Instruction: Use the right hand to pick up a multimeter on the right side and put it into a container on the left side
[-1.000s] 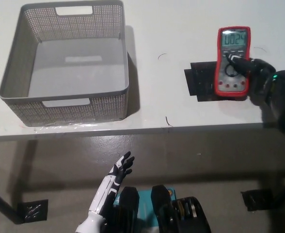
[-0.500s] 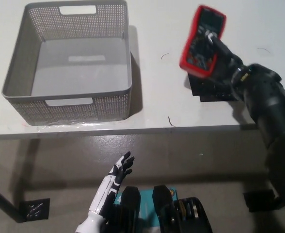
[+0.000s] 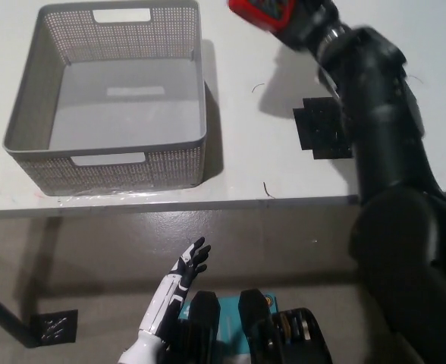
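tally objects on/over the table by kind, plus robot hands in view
Multimeter: 1, red, held in right hand
Grey basket: 1
Black mat patch: 1
Robot hands: 2; left hand rests below the table edge
Total: 5

Right hand (image 3: 305, 21) raised at top edge, closed, arm outstretched; left hand (image 3: 179, 284) low, fingers spread.

Container (image 3: 105, 171): grey perforated plastic, matt. Counter (image 3: 238, 163): smooth white, matt. Multimeter (image 3: 262, 10) casing: red, rubbery-looking, slightly glossy.
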You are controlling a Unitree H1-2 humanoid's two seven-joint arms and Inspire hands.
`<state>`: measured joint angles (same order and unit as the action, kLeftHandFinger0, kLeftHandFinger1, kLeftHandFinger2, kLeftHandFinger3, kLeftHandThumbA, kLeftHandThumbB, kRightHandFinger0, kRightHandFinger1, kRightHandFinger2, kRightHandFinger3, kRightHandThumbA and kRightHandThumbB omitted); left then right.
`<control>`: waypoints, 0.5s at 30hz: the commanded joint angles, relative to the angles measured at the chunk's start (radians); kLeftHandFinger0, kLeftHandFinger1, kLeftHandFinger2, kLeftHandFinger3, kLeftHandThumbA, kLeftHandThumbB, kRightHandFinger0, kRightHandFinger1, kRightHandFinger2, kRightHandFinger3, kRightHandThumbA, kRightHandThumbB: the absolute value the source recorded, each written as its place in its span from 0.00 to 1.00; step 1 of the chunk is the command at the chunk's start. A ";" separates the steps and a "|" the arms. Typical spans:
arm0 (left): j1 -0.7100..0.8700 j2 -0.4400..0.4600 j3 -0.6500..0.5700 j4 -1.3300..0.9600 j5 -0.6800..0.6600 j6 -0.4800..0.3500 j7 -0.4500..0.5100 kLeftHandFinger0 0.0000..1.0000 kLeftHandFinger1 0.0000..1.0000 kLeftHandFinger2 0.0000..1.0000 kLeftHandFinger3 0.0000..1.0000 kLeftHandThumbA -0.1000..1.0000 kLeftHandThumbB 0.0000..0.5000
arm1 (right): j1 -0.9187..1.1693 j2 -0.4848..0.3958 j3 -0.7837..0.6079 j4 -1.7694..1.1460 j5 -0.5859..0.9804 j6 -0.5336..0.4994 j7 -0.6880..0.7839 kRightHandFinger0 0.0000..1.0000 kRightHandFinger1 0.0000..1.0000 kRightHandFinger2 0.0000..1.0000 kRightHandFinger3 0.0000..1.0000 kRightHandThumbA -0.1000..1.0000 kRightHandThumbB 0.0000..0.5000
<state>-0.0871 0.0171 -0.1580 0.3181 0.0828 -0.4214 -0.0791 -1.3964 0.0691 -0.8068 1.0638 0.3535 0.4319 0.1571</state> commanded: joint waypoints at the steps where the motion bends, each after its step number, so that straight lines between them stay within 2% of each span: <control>1: -0.023 0.006 -0.003 -0.015 -0.032 -0.049 -0.029 1.00 1.00 1.00 1.00 1.00 0.88 | -0.272 0.051 0.076 -0.033 0.173 0.038 0.091 0.00 0.12 0.65 1.00 0.00 0.27; 6: -0.019 0.006 -0.009 -0.025 -0.025 -0.049 -0.032 1.00 1.00 1.00 1.00 1.00 0.89 | -0.294 0.104 0.088 0.061 0.128 0.031 0.060 0.00 0.10 0.66 1.00 0.00 0.29; 9: -0.020 0.004 -0.009 -0.025 -0.028 -0.047 -0.036 1.00 1.00 1.00 1.00 1.00 0.94 | -0.307 0.127 0.114 0.142 0.095 -0.031 0.047 0.00 0.07 0.65 1.00 0.00 0.25; 13: -0.022 0.006 -0.010 -0.030 -0.025 -0.044 -0.039 1.00 1.00 1.00 1.00 1.00 0.94 | -0.302 0.157 0.158 0.224 0.059 -0.108 0.055 0.00 0.05 0.64 1.00 0.00 0.23; 15: -0.025 0.006 -0.011 -0.030 -0.012 -0.046 -0.035 1.00 1.00 1.00 1.00 1.00 0.95 | -0.296 0.180 0.167 0.256 0.068 -0.139 0.032 0.00 0.05 0.66 1.00 0.00 0.27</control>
<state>-0.0890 0.0183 -0.1641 0.3140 0.0732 -0.4247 -0.1009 -1.5779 0.2063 -0.6729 1.2897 0.3875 0.4115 0.1582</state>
